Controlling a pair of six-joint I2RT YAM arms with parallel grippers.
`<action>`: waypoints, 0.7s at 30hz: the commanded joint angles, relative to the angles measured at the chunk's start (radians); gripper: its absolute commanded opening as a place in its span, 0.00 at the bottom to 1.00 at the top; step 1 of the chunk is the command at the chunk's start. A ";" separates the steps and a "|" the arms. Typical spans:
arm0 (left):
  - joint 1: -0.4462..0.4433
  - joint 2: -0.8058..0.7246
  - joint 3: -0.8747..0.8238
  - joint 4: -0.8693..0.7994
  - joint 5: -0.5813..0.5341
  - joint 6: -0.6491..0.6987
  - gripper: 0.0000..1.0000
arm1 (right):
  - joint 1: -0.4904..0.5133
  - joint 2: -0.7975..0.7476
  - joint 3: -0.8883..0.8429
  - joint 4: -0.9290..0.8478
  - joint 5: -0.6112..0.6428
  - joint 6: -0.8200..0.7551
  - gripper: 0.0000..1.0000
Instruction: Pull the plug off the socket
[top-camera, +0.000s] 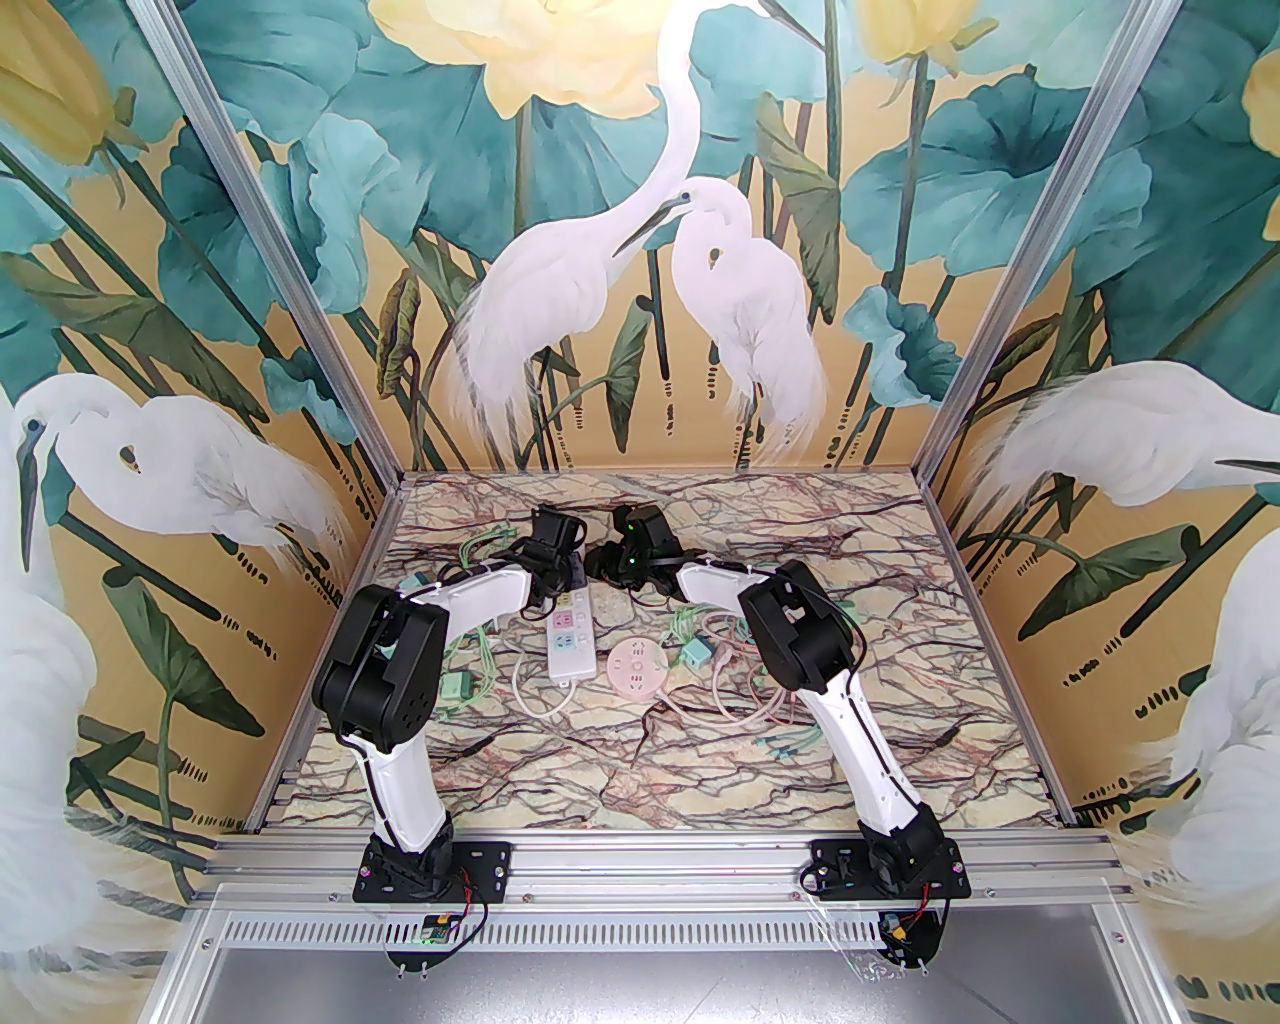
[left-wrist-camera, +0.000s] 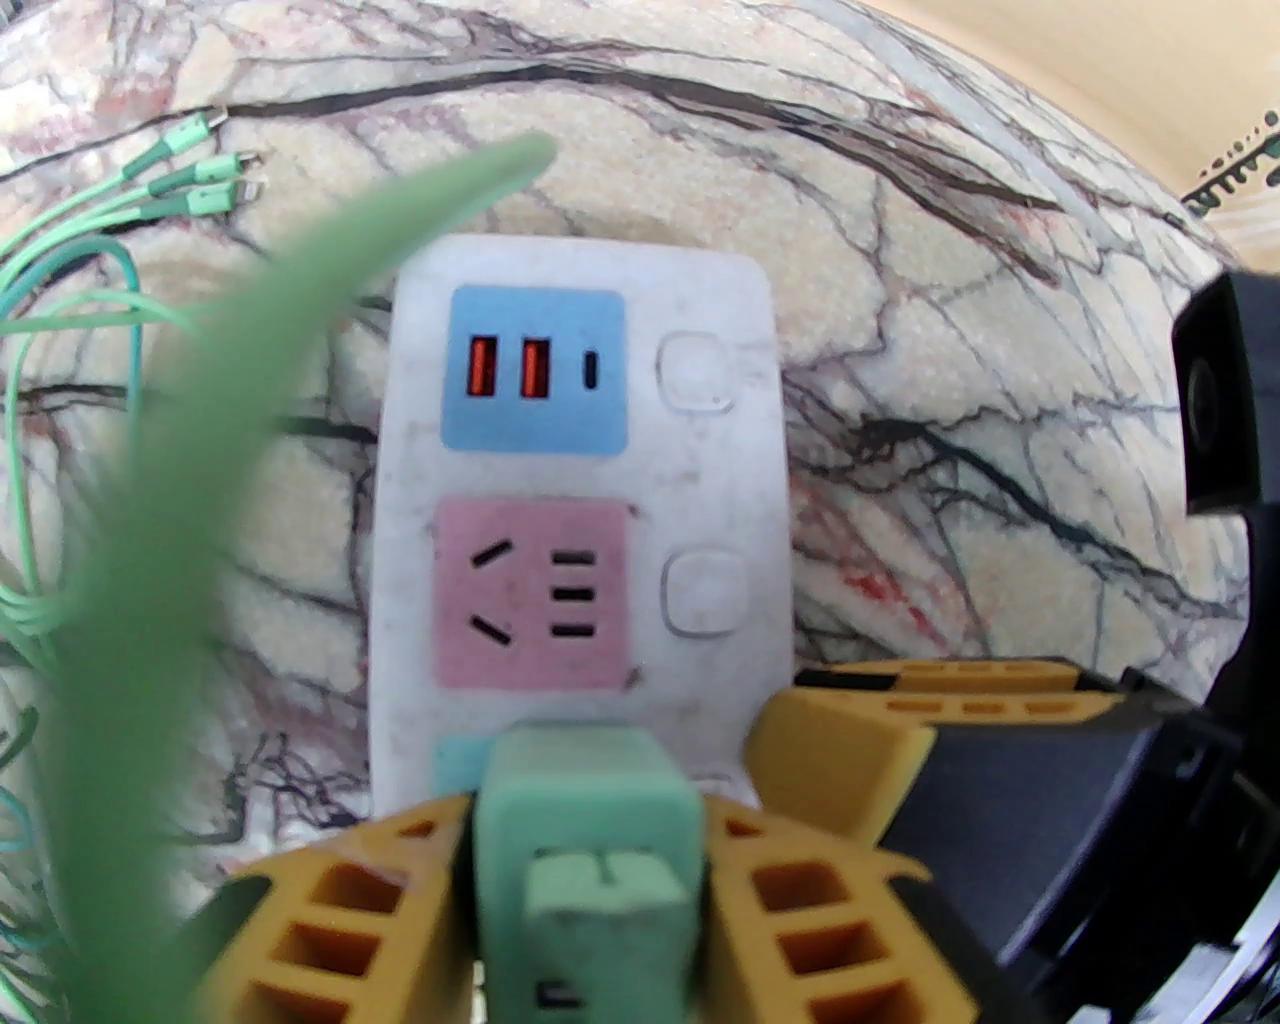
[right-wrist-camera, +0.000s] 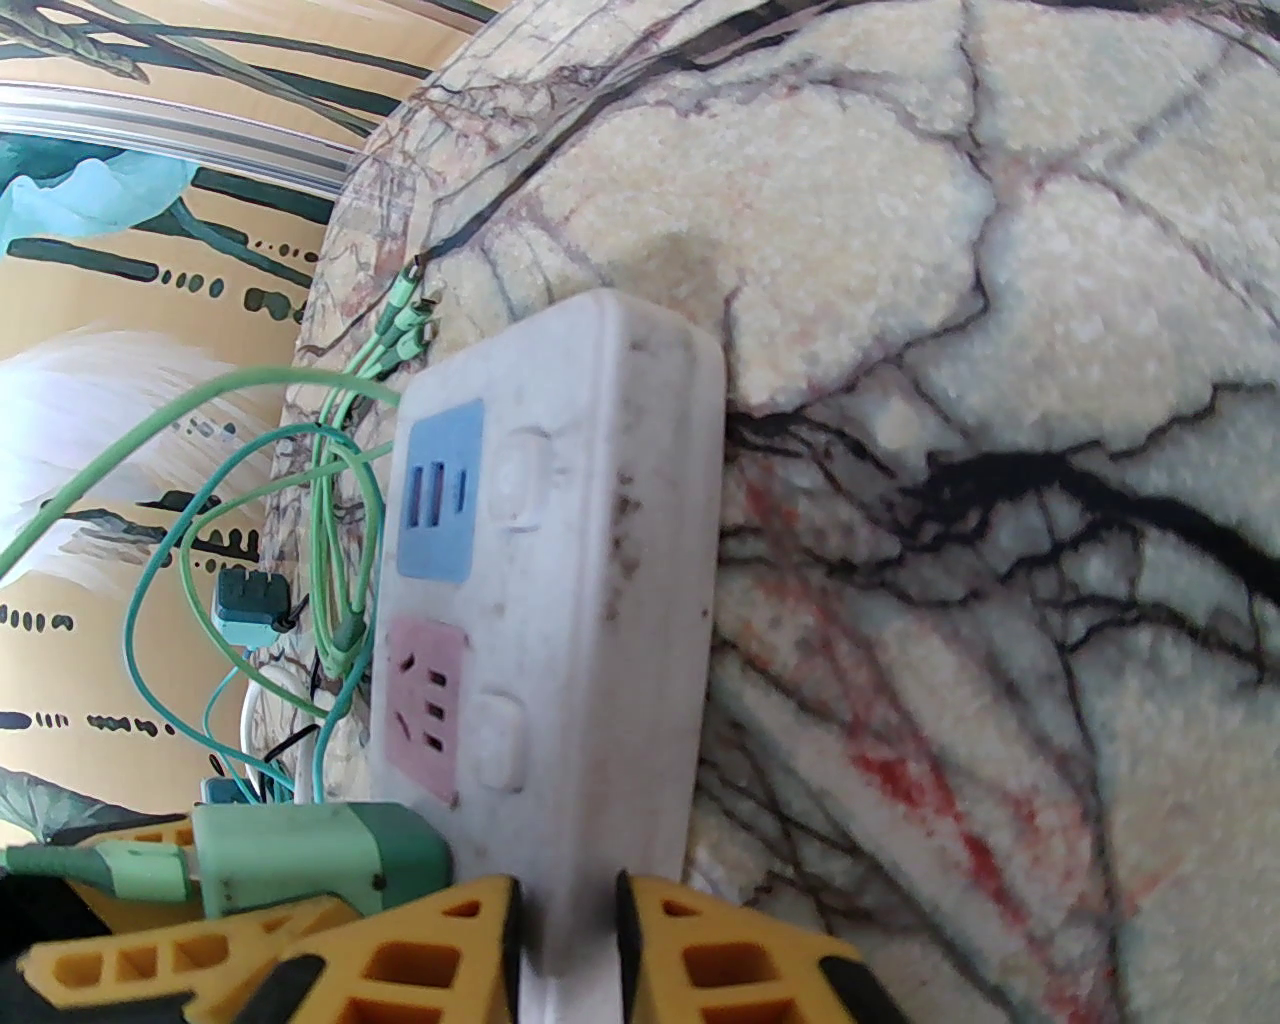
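A white power strip (left-wrist-camera: 575, 470) with blue, pink and teal socket panels lies at the far middle of the table (top-camera: 566, 640). A green plug (left-wrist-camera: 588, 800) sits in its teal socket, with a green cable (left-wrist-camera: 200, 450) rising from it. My left gripper (left-wrist-camera: 590, 825) is shut on the plug, a yellow finger (left-wrist-camera: 340, 920) pressed against each side. My right gripper (right-wrist-camera: 568, 900) is nearly shut at the strip's (right-wrist-camera: 600, 560) right edge beside the plug (right-wrist-camera: 300, 850). From above, both grippers (top-camera: 553, 570) (top-camera: 618, 575) meet over the strip's far end.
A round pink socket (top-camera: 637, 668) lies right of the strip. Loose green chargers (top-camera: 697, 654) (top-camera: 459, 687) and tangled green and pink cables spread on both sides. USB cable ends (left-wrist-camera: 215, 165) and a teal plug (right-wrist-camera: 250, 600) lie left of the strip.
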 joint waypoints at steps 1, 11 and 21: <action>-0.030 -0.007 0.031 -0.036 -0.078 0.061 0.37 | 0.008 0.049 0.001 -0.163 0.039 -0.013 0.24; -0.012 -0.026 0.039 -0.063 -0.022 0.006 0.22 | 0.008 0.045 0.005 -0.188 0.052 -0.018 0.24; 0.102 -0.123 -0.008 -0.029 0.198 -0.137 0.26 | 0.009 0.043 0.001 -0.182 0.054 -0.016 0.24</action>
